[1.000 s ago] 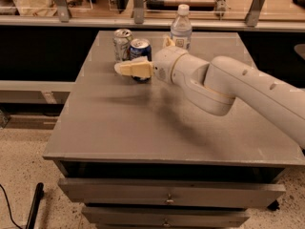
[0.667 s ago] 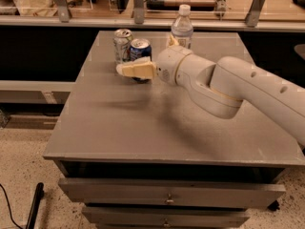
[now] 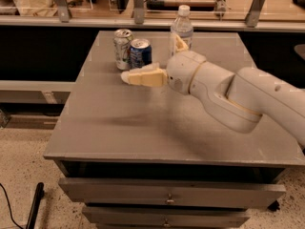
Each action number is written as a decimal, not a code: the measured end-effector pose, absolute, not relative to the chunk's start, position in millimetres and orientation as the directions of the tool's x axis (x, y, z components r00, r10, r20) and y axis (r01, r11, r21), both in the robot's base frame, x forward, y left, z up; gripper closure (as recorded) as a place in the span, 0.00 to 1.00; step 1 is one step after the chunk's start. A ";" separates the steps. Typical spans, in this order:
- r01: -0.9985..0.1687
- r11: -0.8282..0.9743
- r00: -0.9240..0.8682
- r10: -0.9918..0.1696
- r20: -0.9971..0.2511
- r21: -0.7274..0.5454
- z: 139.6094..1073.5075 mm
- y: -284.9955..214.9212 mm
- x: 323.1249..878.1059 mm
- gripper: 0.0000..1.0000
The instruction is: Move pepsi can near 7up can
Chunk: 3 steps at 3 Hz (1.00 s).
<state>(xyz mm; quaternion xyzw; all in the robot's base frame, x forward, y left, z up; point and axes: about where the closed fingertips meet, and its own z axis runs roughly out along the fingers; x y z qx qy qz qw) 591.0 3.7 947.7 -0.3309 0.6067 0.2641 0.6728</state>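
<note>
The dark blue pepsi can (image 3: 140, 53) stands upright at the far left of the grey table (image 3: 143, 128), touching or nearly touching the pale 7up can (image 3: 122, 48) on its left. My gripper (image 3: 151, 57) hovers just in front and to the right of the pepsi can, open and empty. One cream finger (image 3: 143, 77) points left below the cans. The other fingertip (image 3: 179, 43) sticks up beside the bottle. Neither finger touches a can.
A clear plastic water bottle (image 3: 182, 28) with a white cap stands right of the cans, partly behind my wrist. My white arm (image 3: 238, 99) crosses the table's right half. Drawers (image 3: 167, 194) sit below the front edge. A railing runs behind the table.
My gripper has drifted slightly to the right and toward the camera, away from the cans. Both cans and the bottle have stayed in place.
</note>
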 end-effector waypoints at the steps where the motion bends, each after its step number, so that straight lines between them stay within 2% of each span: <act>1: -0.754 0.649 0.152 0.017 -0.988 -0.105 944.8 -12.9 563.0 0.00; 2: -0.725 0.673 0.186 -0.013 -0.982 -0.146 954.1 -41.6 535.3 0.00; 3: -0.666 0.712 0.199 -0.116 -0.973 -0.221 988.2 -82.1 519.7 0.00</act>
